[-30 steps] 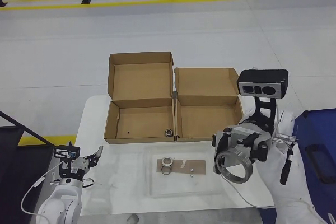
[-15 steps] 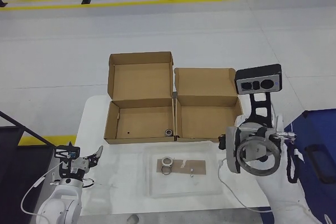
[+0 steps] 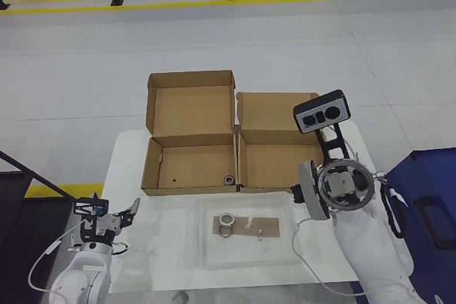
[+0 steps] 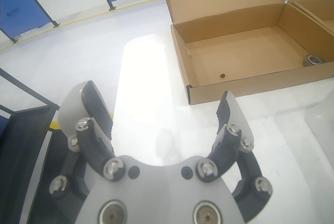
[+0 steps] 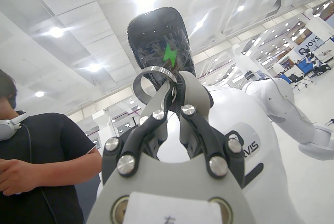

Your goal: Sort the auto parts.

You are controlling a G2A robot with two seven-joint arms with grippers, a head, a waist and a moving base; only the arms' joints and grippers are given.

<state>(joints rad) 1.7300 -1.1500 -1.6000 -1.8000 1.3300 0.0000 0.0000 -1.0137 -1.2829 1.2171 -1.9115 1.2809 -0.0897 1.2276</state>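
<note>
Nearest, at eight o'clock by the table edge: left gripper, spread wide, holding nothing. At four o'clock: right gripper, turned upward, pinched on the wall of a metal ring held clear of the table. At centre, on a cardboard strip: a second ring and, perhaps, a small bolt. Farther, at twelve o'clock: left box with a bearing in its five o'clock corner, right box beside it. Judged mid-carry; next, swing over the matching box, tip down, release low.
</note>
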